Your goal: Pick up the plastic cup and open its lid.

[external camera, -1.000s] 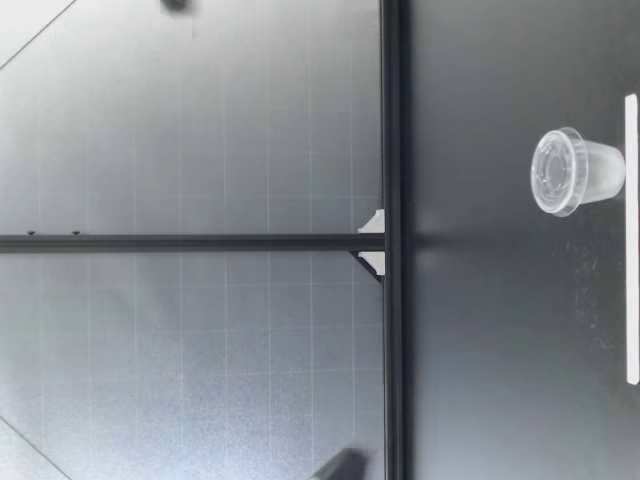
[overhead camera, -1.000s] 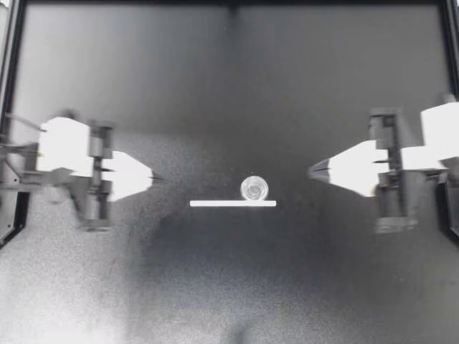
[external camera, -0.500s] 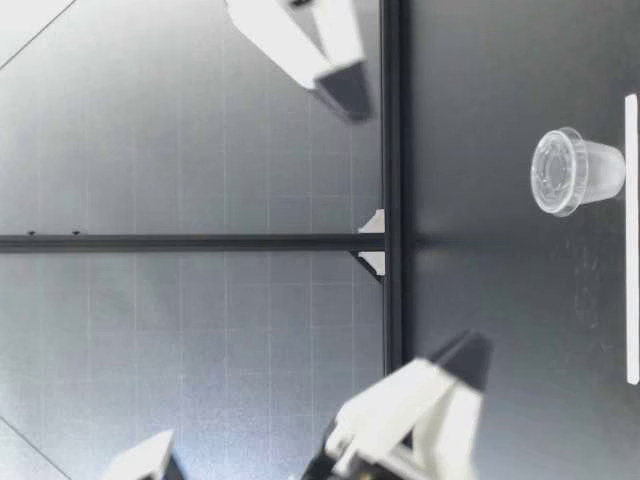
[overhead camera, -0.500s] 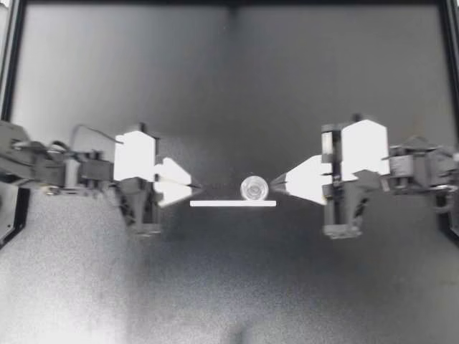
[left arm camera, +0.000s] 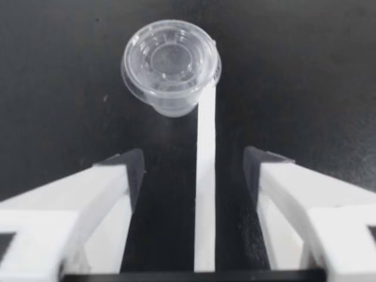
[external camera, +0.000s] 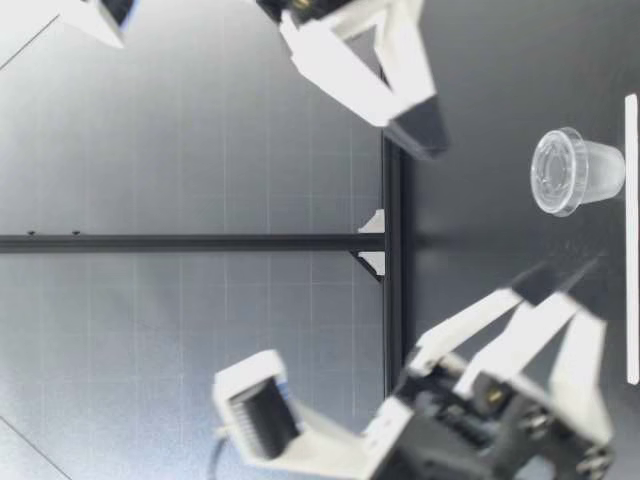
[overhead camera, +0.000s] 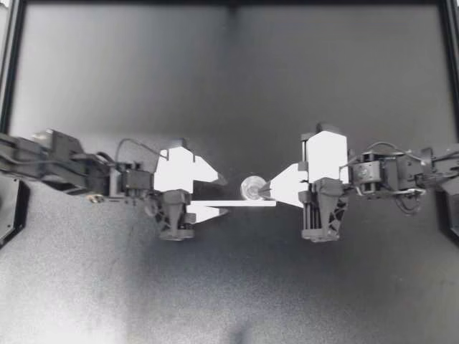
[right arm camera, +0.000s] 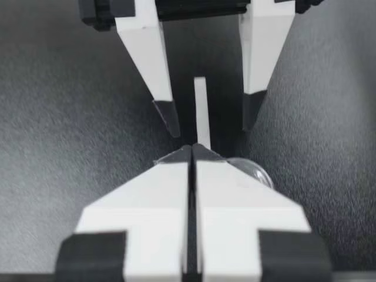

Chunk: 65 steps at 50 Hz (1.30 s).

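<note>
Now, cup point(overhead camera: 253, 188): upright, lid point(left arm camera: 170, 57) on.
My left gripper point(overhead camera: 226, 195): wide, cup ahead.
My right gripper point(overhead camera: 264, 190): closed, above cup.

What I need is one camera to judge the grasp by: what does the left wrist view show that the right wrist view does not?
Only the left wrist view: the whole lidded plastic cup, standing ahead of the open left gripper. Only the right wrist view: the right gripper, shut, hiding all but a bit of the cup's rim, with the left gripper facing it from beyond. Both: the white strip on the dark table, beside the cup.
</note>
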Tool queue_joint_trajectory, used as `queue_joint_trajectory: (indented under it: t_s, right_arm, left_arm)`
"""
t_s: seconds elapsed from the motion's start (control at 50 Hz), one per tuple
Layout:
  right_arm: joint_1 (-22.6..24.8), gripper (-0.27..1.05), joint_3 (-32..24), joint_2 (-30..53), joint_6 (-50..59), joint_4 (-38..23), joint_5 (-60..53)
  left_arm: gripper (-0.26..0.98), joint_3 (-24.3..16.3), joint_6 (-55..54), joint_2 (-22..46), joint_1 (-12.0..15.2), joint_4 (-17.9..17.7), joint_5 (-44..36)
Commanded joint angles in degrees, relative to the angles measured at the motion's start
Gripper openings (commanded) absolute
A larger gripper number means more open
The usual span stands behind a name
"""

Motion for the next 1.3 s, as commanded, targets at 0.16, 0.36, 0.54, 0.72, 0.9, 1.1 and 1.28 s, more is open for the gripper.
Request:
queue_joint_trajectory:
  t_s: [0.16,0.36,0.54,0.72,0.9,1.1,1.28]
  right_arm:
    - [-2.9,-0.17,-0.9,-0.3,-0.1,0.1,0.2]
    - [-3.3,-0.17,-0.8,0.4,-0.4,0.1,0.2]
    - [-3.3,-0.17,-0.8,1.5,-0.2,0.1,0.2]
    - [-3.3,-0.17,-1.1,2.6,-0.2,0.1,0.3]
    - [-3.3,-0.17,-1.8,4.9,-0.1,0.1,0.3]
    - [-3.3,-0.17,-2.1,6.2,0.0,0.1,0.7]
    - [-3.3,-0.17,-2.1,7.2,0.0,0.1,2.0]
  left_arm:
    - [0.58,-2.8,0.4,2.3,1.8,-0.3,-3.2]
    - [0.58,-5.0,2.8,3.3,2.2,-0.3,-3.3]
    - [0.57,-6.8,3.2,5.1,2.2,0.3,-2.4]
    - [0.57,-7.1,3.2,5.4,2.2,0.2,-2.3]
    - [0.57,-7.9,3.2,6.1,2.2,0.4,-2.3]
    - [0.57,-8.5,3.0,6.7,2.1,0.4,-2.0]
    - [0.53,-8.7,2.6,6.8,2.0,0.4,-2.0]
